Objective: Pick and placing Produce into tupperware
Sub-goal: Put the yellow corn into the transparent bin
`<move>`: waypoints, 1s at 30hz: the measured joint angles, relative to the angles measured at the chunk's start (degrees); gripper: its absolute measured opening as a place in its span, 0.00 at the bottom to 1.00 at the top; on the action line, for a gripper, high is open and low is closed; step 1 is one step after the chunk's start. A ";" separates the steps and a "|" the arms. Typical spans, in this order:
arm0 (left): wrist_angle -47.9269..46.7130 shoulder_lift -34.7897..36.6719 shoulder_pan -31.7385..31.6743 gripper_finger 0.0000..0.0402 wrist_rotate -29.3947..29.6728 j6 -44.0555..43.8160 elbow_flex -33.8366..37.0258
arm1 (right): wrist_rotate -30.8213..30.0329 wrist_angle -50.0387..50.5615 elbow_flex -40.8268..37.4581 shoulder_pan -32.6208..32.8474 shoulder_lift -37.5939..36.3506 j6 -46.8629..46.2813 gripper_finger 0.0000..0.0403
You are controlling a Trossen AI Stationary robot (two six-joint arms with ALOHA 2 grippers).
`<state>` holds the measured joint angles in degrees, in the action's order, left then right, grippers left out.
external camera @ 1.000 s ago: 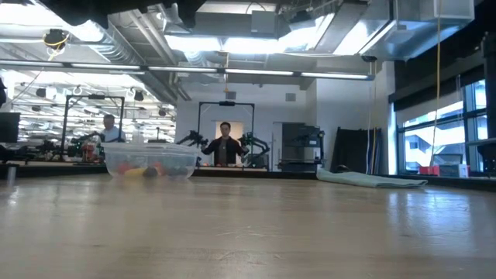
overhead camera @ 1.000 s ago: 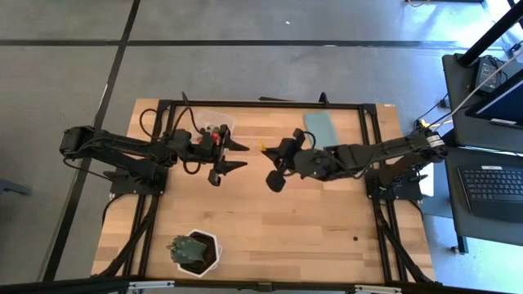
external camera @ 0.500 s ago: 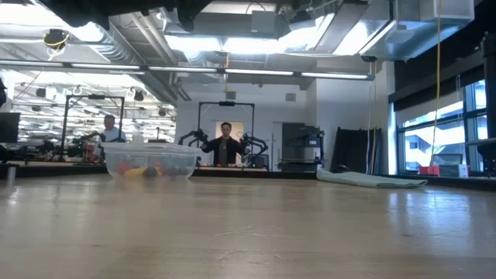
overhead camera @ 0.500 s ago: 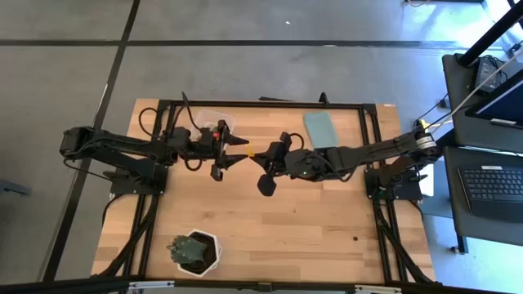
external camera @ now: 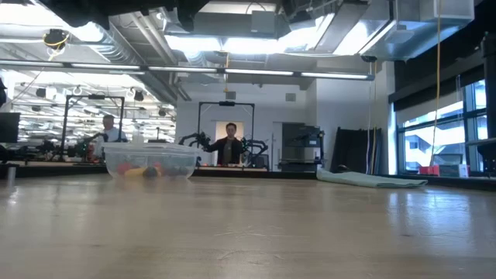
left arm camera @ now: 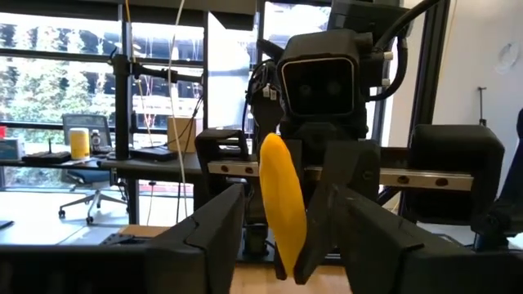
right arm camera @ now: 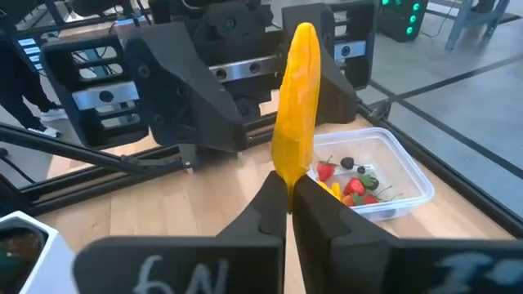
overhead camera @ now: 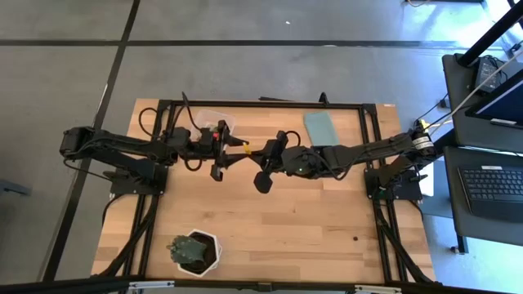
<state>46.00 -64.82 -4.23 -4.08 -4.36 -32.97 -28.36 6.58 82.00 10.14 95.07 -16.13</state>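
right gripper (right arm camera: 288, 200): clenched on a yellow-orange produce piece (right arm camera: 296, 98), held upright above the table
left gripper (left arm camera: 282, 237): fingers parted either side of that piece
tupperware (right arm camera: 372, 175): behind, holding red and dark produce

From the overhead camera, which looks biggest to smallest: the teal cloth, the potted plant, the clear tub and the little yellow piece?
1. Green plant in its white pot, largest.
2. Flat teal rectangular cloth.
3. Tiny yellow produce piece, smallest.
The clear plastic tub is half hidden under the left arm, so its rank is unsure.
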 joint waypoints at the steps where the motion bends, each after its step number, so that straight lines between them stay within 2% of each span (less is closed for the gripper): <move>1: -0.02 0.00 0.00 0.42 0.00 0.00 0.00 | 0.00 -0.02 0.00 -0.01 0.09 -0.04 0.03; 19: 0.02 0.02 -0.04 0.03 0.11 1.92 0.00 | 0.09 -1.19 0.00 -0.23 0.22 -0.05 0.03; 27: 0.13 0.00 -0.04 0.01 0.13 1.99 0.00 | 0.09 -1.19 0.00 -0.23 0.22 -0.10 0.03; 30: 0.19 0.00 -0.04 0.01 0.15 2.00 0.00 | 0.16 -0.92 0.00 -0.23 0.22 -3.34 0.07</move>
<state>46.19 -64.82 -4.27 -3.92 -2.36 -32.97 -28.20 5.66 82.00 9.91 95.29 -19.47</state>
